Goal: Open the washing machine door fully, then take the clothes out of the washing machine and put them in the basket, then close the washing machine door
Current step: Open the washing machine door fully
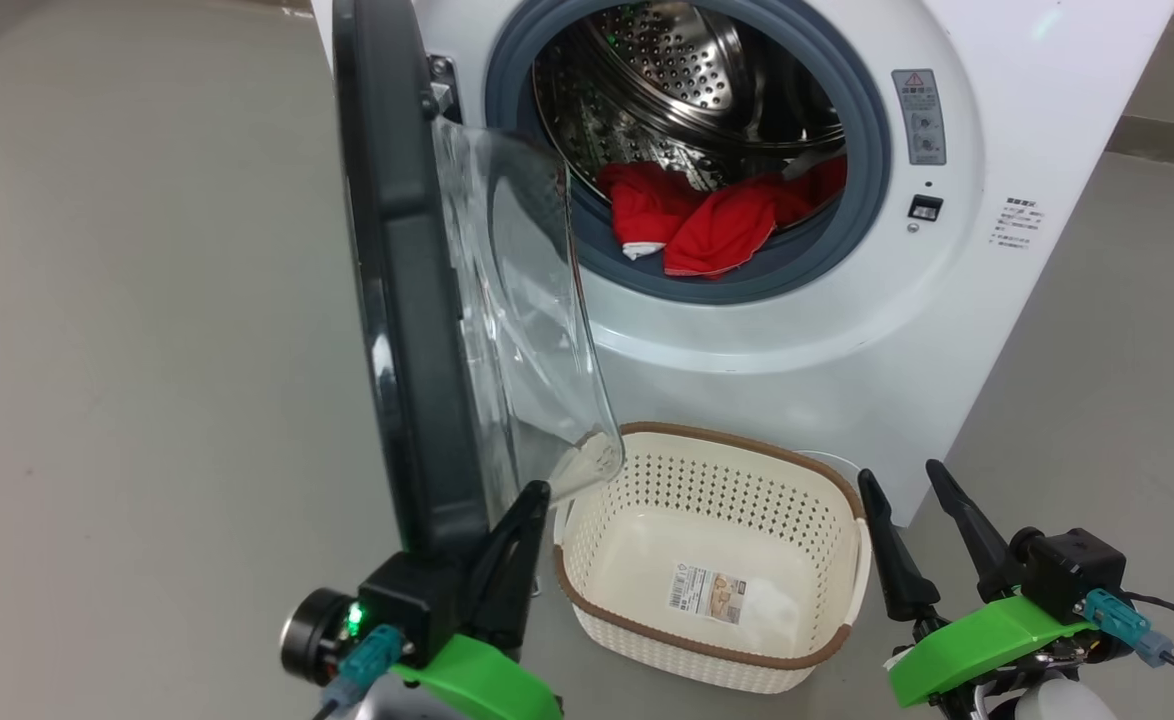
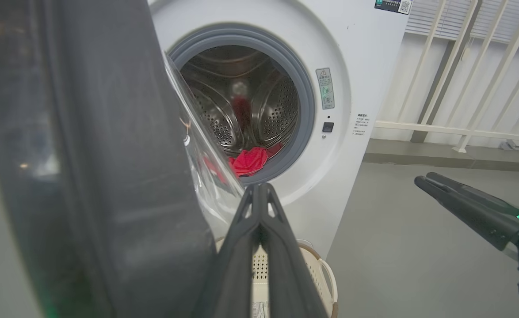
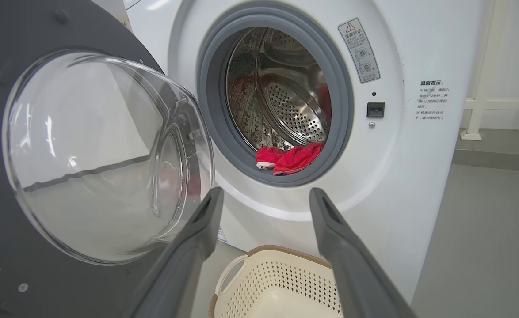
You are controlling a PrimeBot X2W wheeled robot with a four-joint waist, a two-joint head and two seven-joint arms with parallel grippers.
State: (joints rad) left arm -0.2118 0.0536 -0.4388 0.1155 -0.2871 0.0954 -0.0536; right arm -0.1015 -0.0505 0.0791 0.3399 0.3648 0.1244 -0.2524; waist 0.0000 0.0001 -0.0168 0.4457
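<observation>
On the grey floor (image 1: 147, 350) ahead, washing machine (image 1: 797, 330): a big white front-loader. Its round mouth is ringed in grey rubber (image 1: 727, 285), and the steel drum (image 1: 677, 70) shows inside.
Washing machine door (image 1: 397, 300): stands open toward the robot, hinged at the left of the mouth and seen nearly edge-on from the head. Its clear glass bowl (image 1: 527, 300) bulges to the right.
Clothes (image 1: 707, 220): bright red fabric with a little white trim, heaped low at the front of the drum, one fold lying on the rubber ring.
Basket (image 1: 737, 445): cream, perforated, with a brown rim. It stands on the floor just in front of the machine, below the mouth, and a label sticker (image 1: 707, 590) shows on its bottom.
Left gripper (image 1: 535, 495): low at the left, reaching up and forward. Its two dark fingers (image 1: 507, 560) are pressed tight together with nothing between them. The tip sits just beside the door's lower edge, under the glass bowl; I cannot tell whether it touches.
Right gripper (image 1: 897, 472): low at the right, just beside the basket's right end. Its fingers (image 1: 887, 550) are spread wide and point up toward the machine, holding nothing, well apart from the door.
</observation>
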